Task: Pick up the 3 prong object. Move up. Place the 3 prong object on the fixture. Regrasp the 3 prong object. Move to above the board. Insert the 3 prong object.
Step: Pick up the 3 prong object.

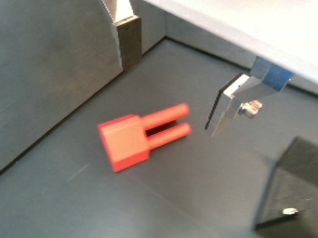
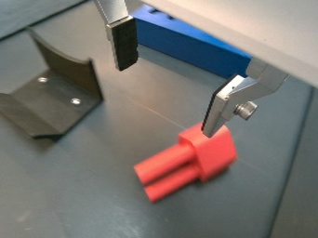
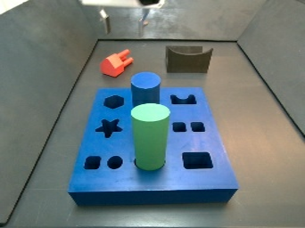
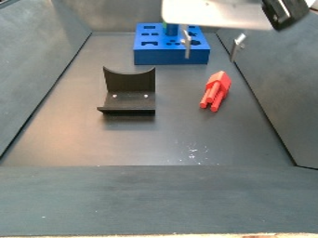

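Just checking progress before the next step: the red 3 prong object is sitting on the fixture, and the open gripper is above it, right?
Not quite. The 3 prong object lies on the floor, apart from the fixture, as a side view shows. The rest stands: the gripper is open above the 3 prong object, its fingers holding nothing.

1. the 3 prong object (image 1: 137,137) is red-orange.
2. the board (image 3: 155,142) is blue; it carries a blue cylinder (image 3: 145,88) and a green cylinder (image 3: 150,135).
3. the fixture (image 4: 126,91) is dark olive-brown.
4. the gripper (image 2: 168,76) above the dark grey floor (image 4: 137,139) has silver fingers (image 2: 221,108) with dark pads.
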